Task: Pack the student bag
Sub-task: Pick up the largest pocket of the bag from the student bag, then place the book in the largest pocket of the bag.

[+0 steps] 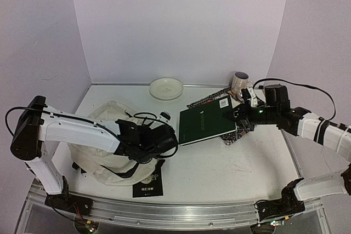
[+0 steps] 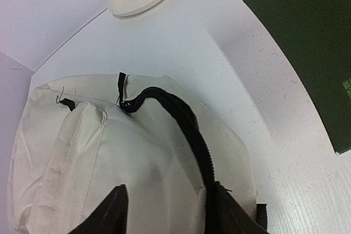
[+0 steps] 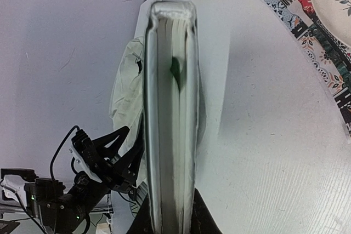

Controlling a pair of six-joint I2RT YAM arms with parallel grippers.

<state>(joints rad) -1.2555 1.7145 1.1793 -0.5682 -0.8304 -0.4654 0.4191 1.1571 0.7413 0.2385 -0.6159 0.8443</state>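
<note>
The cream student bag [image 1: 101, 130] lies at the left of the table, its black zipper [image 2: 189, 130] partly open. My left gripper [image 1: 163, 138] sits at the bag's right edge, and its fingers [image 2: 227, 212] are open over the bag fabric beside the zipper. My right gripper [image 1: 237, 118] is shut on the right end of a dark green book [image 1: 205, 125] and holds it tilted just right of the bag. In the right wrist view the book [image 3: 170, 108] is edge-on, with the bag [image 3: 125, 80] beyond it. The book's cover also shows in the left wrist view [image 2: 296, 42].
A white plate [image 1: 166, 88] sits at the back centre. A mug [image 1: 239, 82] stands on a patterned placemat [image 3: 307, 31] at the back right. A black packet [image 1: 149, 182] lies at the front edge, below the bag. Walls close in the left, back and right.
</note>
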